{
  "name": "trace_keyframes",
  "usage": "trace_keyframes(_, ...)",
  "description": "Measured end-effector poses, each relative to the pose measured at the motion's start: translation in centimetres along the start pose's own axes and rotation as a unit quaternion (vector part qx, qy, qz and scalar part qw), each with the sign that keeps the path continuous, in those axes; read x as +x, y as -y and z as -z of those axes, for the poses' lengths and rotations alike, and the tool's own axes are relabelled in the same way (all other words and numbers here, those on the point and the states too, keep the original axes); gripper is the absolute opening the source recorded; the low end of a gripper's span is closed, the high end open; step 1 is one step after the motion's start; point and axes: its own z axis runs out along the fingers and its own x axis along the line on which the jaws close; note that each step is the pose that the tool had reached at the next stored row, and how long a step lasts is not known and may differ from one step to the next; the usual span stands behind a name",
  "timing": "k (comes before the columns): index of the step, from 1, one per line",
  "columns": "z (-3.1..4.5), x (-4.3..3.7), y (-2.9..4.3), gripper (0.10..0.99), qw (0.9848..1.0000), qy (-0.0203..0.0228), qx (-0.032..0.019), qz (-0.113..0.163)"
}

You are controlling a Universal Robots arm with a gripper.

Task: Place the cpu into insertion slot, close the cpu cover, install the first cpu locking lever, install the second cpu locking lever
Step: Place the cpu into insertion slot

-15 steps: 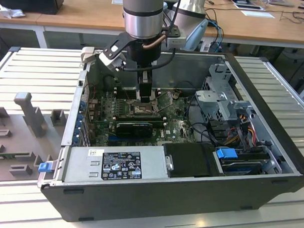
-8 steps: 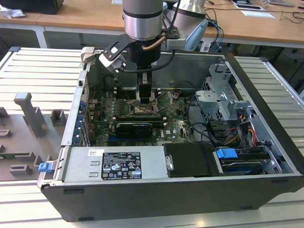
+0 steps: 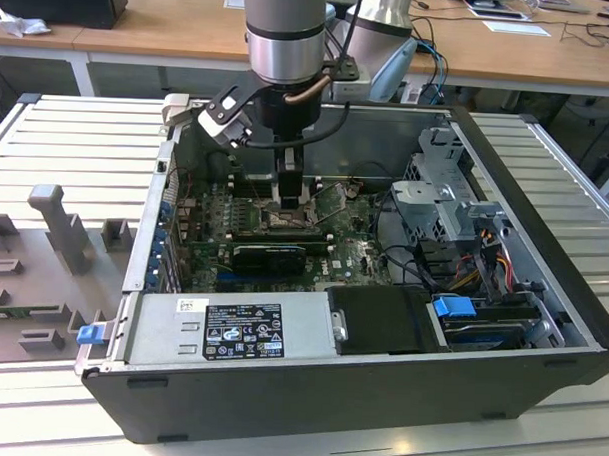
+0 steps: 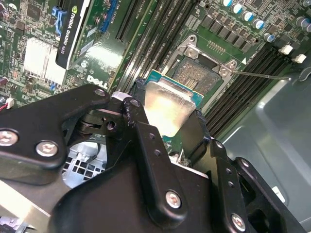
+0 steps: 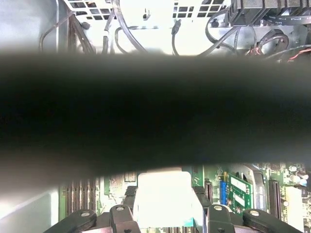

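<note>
Cpu (image 4: 164, 104), pinched flat in the tool (image 4: 168, 115), silver face up, hangs over the insertion slot (image 4: 198, 75).

This is a robotics lab or test workshop. An industrial robot arm (image 3: 284, 32) reaches down into an opened desktop computer case (image 3: 329, 389) lying on its side, its green motherboard (image 3: 354, 255) and drive cages exposed. The case rests on a desk (image 3: 77, 140) of ribbed aluminium profiles, with grey moulded fixtures (image 3: 55, 219) beside it. Behind stand long wooden desks (image 3: 182, 24) strewn with cables (image 3: 431, 52) and papers (image 3: 517, 27).
</note>
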Motion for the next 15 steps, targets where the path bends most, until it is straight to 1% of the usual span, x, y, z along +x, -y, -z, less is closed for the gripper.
trace_keyframes(7,-0.22,-0.01,0.06,0.529,1.0,0.0,0.0,0.0)
trace_keyframes(10,-0.45,0.11,0.34,0.529,1.0,0.0001,0.0,-0.001)
trace_keyframes(15,-0.74,0.25,0.45,0.529,1.0,0.0002,0.0016,-0.002)
